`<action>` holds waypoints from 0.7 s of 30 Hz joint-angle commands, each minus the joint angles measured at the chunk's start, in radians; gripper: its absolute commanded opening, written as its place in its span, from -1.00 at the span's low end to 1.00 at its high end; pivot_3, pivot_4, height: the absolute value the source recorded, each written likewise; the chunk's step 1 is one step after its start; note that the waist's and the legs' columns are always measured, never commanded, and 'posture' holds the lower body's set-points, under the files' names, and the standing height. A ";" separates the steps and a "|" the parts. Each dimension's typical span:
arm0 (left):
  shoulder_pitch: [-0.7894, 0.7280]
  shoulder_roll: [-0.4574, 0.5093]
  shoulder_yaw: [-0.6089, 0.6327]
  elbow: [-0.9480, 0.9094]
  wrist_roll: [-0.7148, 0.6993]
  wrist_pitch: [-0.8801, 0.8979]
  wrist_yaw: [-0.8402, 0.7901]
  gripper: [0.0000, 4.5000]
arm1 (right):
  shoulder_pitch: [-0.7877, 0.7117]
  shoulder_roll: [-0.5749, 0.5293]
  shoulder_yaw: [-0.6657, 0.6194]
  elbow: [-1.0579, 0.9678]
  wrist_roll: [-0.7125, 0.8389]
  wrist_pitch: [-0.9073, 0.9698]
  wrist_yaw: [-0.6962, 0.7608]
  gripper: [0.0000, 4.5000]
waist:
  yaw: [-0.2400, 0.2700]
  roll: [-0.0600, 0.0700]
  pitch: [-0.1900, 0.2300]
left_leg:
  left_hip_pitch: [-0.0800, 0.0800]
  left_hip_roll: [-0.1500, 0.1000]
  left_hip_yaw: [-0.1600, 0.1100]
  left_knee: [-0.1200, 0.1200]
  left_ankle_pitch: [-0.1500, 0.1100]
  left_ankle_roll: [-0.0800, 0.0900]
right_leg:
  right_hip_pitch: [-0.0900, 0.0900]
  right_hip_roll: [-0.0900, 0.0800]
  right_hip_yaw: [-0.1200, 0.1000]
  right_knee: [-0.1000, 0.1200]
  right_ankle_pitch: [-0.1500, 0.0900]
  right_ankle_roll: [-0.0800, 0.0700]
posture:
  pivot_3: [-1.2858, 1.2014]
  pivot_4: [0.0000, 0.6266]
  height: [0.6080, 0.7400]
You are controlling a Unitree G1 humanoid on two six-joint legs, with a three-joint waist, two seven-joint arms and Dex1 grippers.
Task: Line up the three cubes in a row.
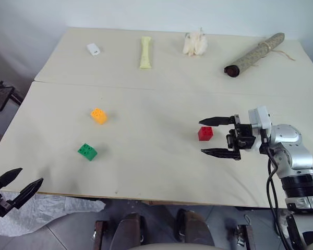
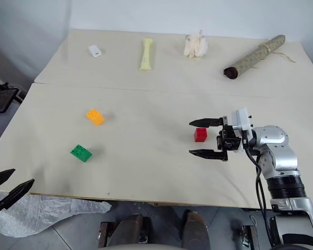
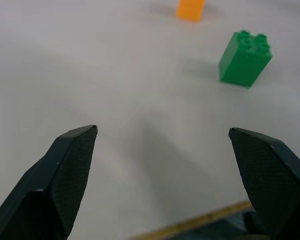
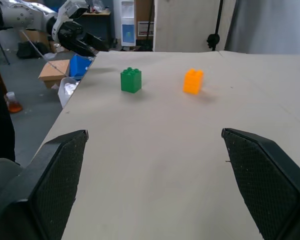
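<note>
The red cube (image 1: 205,133) rests on the table (image 1: 156,172) right of centre. My right gripper (image 1: 201,137) points toward the left with its fingers open above the red cube and is not gripping it. An orange-yellow cube (image 1: 98,115) and a green cube (image 1: 87,151) stand apart on the left half of the table, and both also show as the green cube (image 4: 131,80) and orange-yellow cube (image 4: 193,81). My left gripper (image 1: 29,175) hangs open and empty just off the table's front left corner, facing the green cube (image 3: 245,58).
Along the far edge lie a small white block (image 1: 93,49), a pale yellow stick (image 1: 145,52), a white crumpled object (image 1: 195,44) and a long rolled tube (image 1: 254,54). A seam (image 1: 146,88) crosses the table. Crumpled plastic (image 1: 36,211) lies on the floor below the left corner.
</note>
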 commanded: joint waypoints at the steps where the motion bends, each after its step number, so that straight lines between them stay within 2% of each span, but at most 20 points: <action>1: 0.006 -0.016 -0.028 -0.110 -0.020 -0.008 0.012 1.00 | 0.023 -0.029 -0.090 0.022 -0.014 -0.030 -0.017 0.99 | 0.006 0.000 0.000 | 0.000 0.000 0.000 0.000 -0.001 0.000 | 0.000 0.000 0.000 0.000 0.000 0.000 | 0.03 -0.52 1.00; 8: -0.158 -0.050 -0.255 -0.255 0.045 0.035 0.149 1.00 | 0.090 -0.088 -0.180 0.080 -0.051 -0.036 -0.013 0.99 | 0.010 0.000 0.000 | 0.000 -0.003 0.005 0.000 -0.002 0.000 | 0.001 0.001 0.000 -0.001 0.000 0.000 | 0.03 -0.52 1.00; 15: -0.277 -0.062 -0.399 -0.167 0.122 0.032 0.206 1.00 | 0.170 -0.078 -0.198 -0.019 -0.037 0.002 -0.043 0.99 | -0.014 0.001 0.000 | 0.002 -0.002 0.006 0.000 -0.001 0.000 | 0.000 0.003 0.000 0.000 0.000 0.000 | 0.03 -0.52 1.00; 16: -0.291 -0.060 -0.409 -0.156 0.125 0.032 0.206 0.81 | 0.183 -0.074 -0.202 -0.038 -0.034 0.009 -0.050 1.00 | -0.015 0.001 0.000 | 0.002 -0.002 0.006 0.000 -0.001 -0.001 | 0.001 0.003 0.000 0.000 0.000 0.000 | 0.03 -0.52 1.00; 17: -0.298 -0.052 -0.415 -0.150 0.126 0.042 0.206 0.72 | 0.195 -0.072 -0.206 -0.052 -0.031 0.015 -0.057 1.00 | -0.014 0.001 0.000 | 0.002 -0.002 0.006 0.000 -0.001 -0.001 | 0.000 0.003 0.000 0.000 0.000 0.000 | 0.03 -0.52 1.00; 21: -0.329 -0.005 -0.418 -0.130 0.118 0.059 0.173 0.15 | 0.245 -0.064 -0.223 -0.097 -0.029 0.018 -0.077 1.00 | -0.012 0.000 0.000 | 0.001 -0.002 0.006 0.001 -0.001 -0.001 | 0.001 0.003 0.000 0.000 0.000 0.000 | 0.03 -0.52 1.00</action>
